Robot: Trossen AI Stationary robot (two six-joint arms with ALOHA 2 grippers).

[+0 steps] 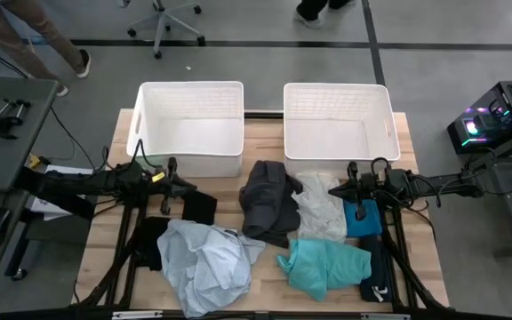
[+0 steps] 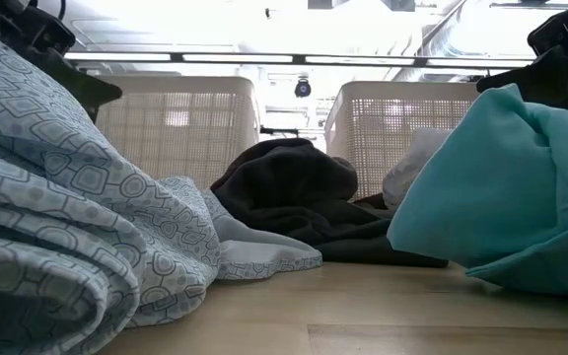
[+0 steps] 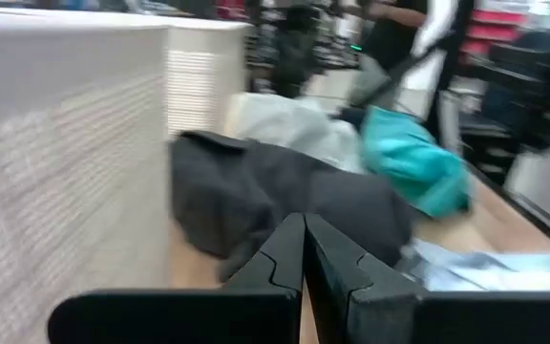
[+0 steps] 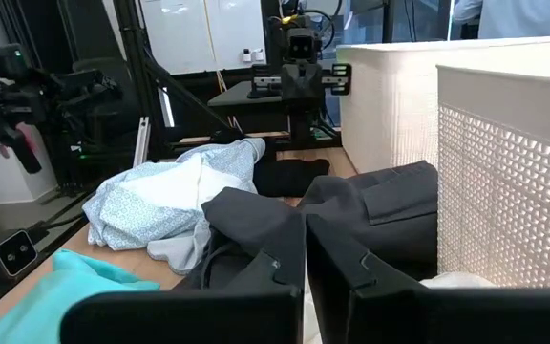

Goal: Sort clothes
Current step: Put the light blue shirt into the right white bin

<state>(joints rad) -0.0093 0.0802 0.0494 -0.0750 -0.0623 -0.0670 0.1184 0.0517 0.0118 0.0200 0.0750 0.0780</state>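
On the wooden table (image 1: pixel 420 258), the clothes (image 1: pixel 269 227) sprawl crosswise between the left gripper (image 1: pixel 188 187) and right gripper (image 1: pixel 334 190), both pressed together.

Even overhead light falls on the tabletop (image 1: pixel 256 293), with only soft shadows under the clothes. In the low view ceiling strip lights (image 2: pixel 264 57) glare white, and the nearest patterned pale blue garment (image 2: pixel 57 227) is soft with closeness. The left wrist view is smeared with motion blur throughout; the right wrist view is sharp, its baskets (image 4: pixel 504 143) brightly lit
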